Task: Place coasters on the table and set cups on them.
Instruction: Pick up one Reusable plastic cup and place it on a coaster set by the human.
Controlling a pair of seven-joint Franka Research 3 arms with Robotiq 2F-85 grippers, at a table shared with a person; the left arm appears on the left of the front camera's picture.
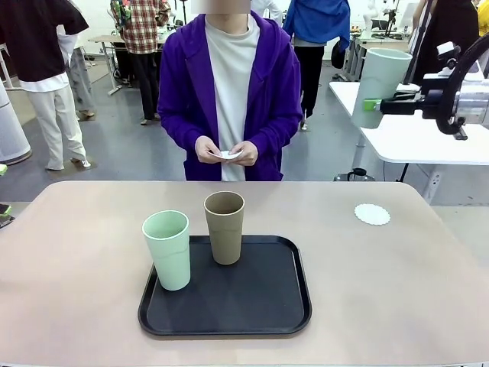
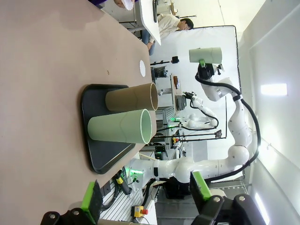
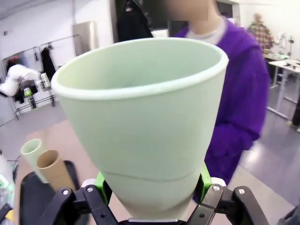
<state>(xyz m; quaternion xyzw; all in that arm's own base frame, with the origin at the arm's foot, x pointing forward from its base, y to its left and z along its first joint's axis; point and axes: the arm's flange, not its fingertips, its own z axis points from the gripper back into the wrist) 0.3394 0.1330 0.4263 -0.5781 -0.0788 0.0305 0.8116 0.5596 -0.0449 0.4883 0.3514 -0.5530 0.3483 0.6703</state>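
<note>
My right gripper (image 1: 372, 105) is shut on a pale mint cup (image 1: 380, 86), held upright high above the table's far right. In the right wrist view the same cup (image 3: 145, 122) stands between the fingers of that gripper (image 3: 152, 187). A white scalloped coaster (image 1: 372, 214) lies on the beige table (image 1: 76, 252) below it. A second mint cup (image 1: 166, 248) and a tan cup (image 1: 225, 226) stand on the black tray (image 1: 225, 306). The person's hands hold another coaster (image 1: 229, 154). My left gripper (image 2: 145, 194) is open, raised and apart from the two cups (image 2: 122, 126).
The person in a purple hoodie (image 1: 179, 84) stands at the table's far edge, opposite the tray. A white table (image 1: 412, 138) sits behind at the right. Bare tabletop lies left and right of the tray.
</note>
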